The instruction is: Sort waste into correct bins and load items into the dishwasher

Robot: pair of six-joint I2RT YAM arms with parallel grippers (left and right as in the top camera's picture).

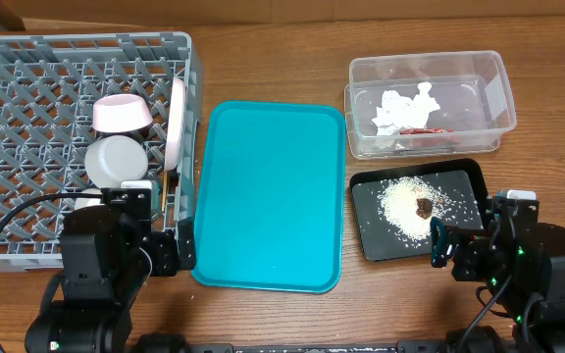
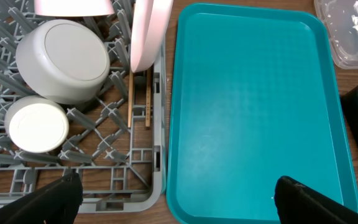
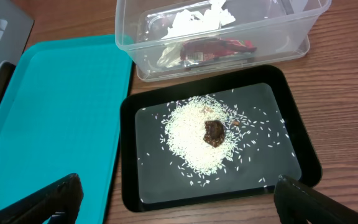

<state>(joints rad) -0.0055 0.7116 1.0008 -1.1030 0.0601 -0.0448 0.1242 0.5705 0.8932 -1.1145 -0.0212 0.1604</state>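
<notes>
We are looking at the left gripper (image 2: 173, 200) hanging over the near right corner of the grey dish rack (image 1: 77, 41), its fingers (image 2: 55, 198) standing wide apart and gripping nothing. One tip is sitting over the rack's near wall and the other over the teal tray (image 1: 268, 196).

In the rack the plate (image 2: 149, 31) is standing on edge against the right wall; the chopsticks (image 2: 138, 99) are lying beside it along that wall; the white bowl (image 2: 64, 59) is resting to their left, with the pink bowl (image 1: 121, 115) behind it and the cup (image 2: 39, 126) in front of it.

The teal tray's left edge is running just beside the rack's right wall.

The right gripper (image 3: 176, 200) is hovering at the near edge of the black tray (image 3: 126, 155), fingers likewise spread wide around nothing. The rice (image 3: 191, 137) is lying heaped in that tray with loose grains scattered towards the rim, and the brown lump (image 3: 214, 132) is sitting on the heap.

The clear tub (image 3: 229, 59) is standing right behind the black tray, the two rims almost meeting; the napkin (image 3: 194, 18) and the wrapper (image 3: 219, 46) are lying inside it.

A thin strip of wooden table (image 3: 340, 112) is showing between the teal tray and the black tray; a wider stretch is lying to the black tray's right.
</notes>
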